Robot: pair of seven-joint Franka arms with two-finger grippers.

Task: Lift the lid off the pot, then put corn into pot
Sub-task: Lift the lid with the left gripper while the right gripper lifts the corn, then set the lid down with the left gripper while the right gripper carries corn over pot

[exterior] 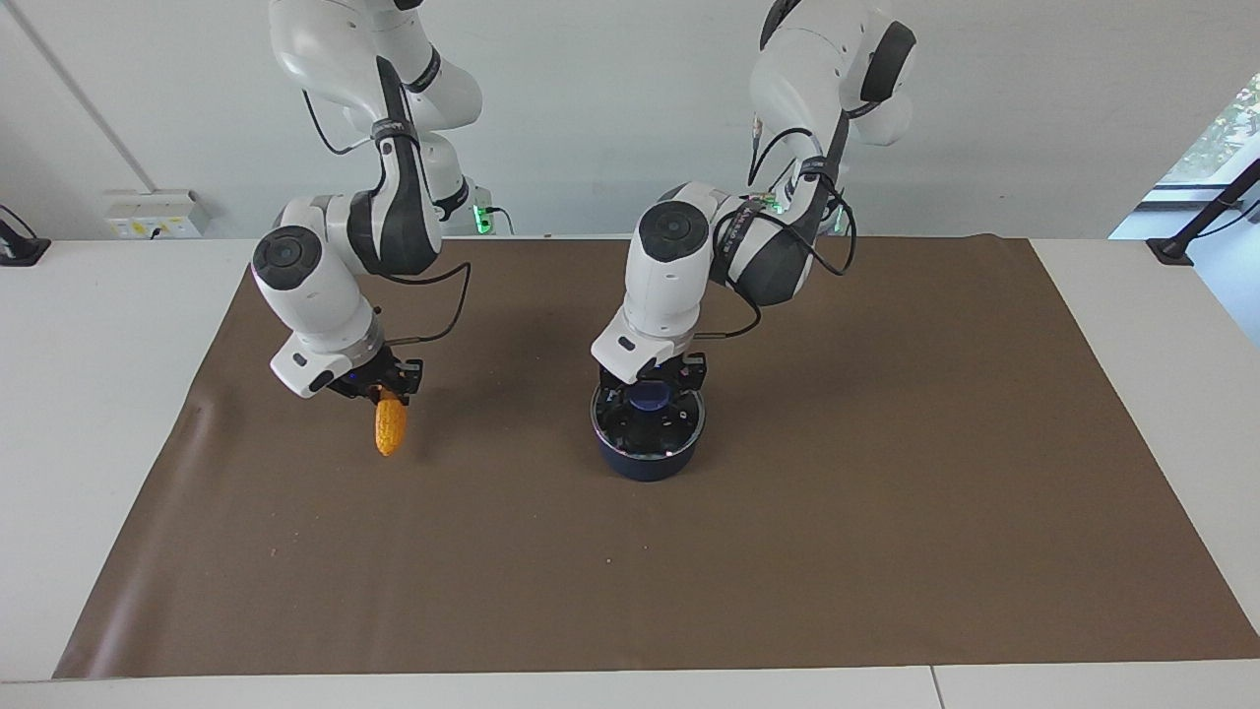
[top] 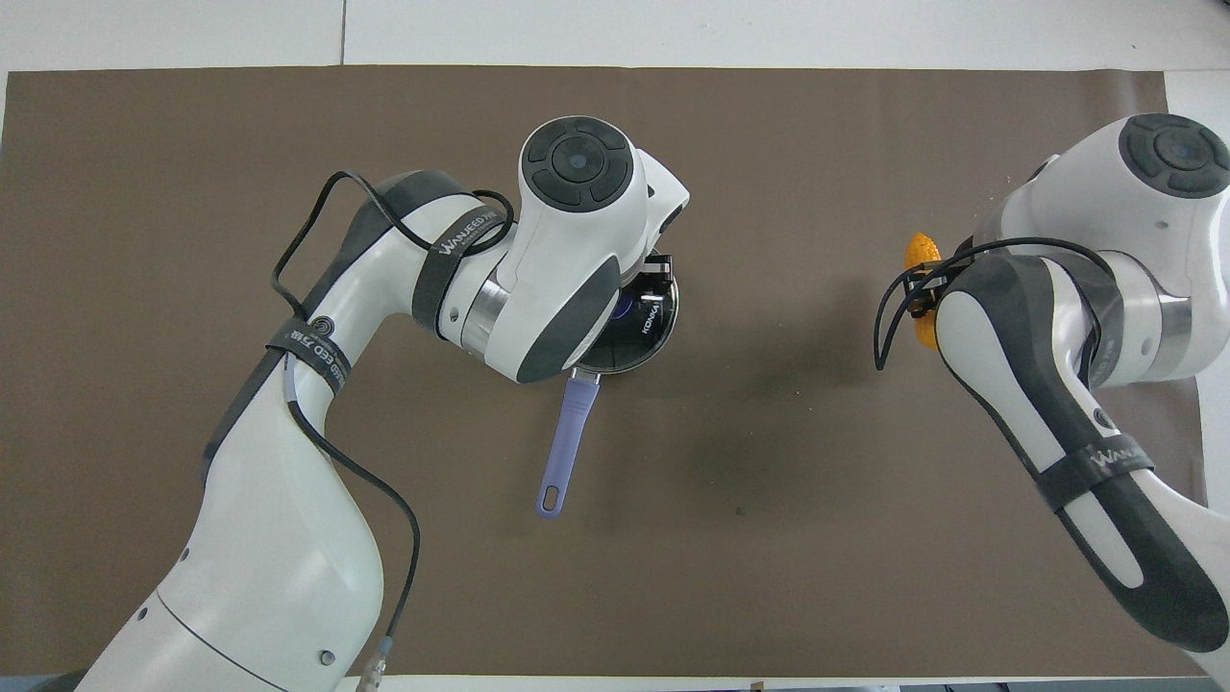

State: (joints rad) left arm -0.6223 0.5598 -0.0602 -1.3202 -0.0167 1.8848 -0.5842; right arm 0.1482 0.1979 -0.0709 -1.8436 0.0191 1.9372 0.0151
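Facing view shows the left gripper [exterior: 654, 390] down on the lid [exterior: 648, 423], its fingers set on either side of the blue-purple knob [exterior: 650, 398] at the lid's centre; whether they actually press the knob I cannot tell from here. The lid sits on the pot [exterior: 647, 461], which stands on the brown mat [exterior: 886, 492] near the middle of the counter [exterior: 89, 414]. From overhead, the left arm covers most of the pot [top: 642, 348], but the long blue-purple handle [top: 564, 447] sticks out toward the robots.

The right gripper [exterior: 388, 392] is toward the right arm's end of the mat, closed around the middle of the corn [exterior: 391, 427]. The cob is held well clear of the mat. In the overhead view both ends of the corn [top: 921, 248] show, one on each side of the right gripper's fingers.
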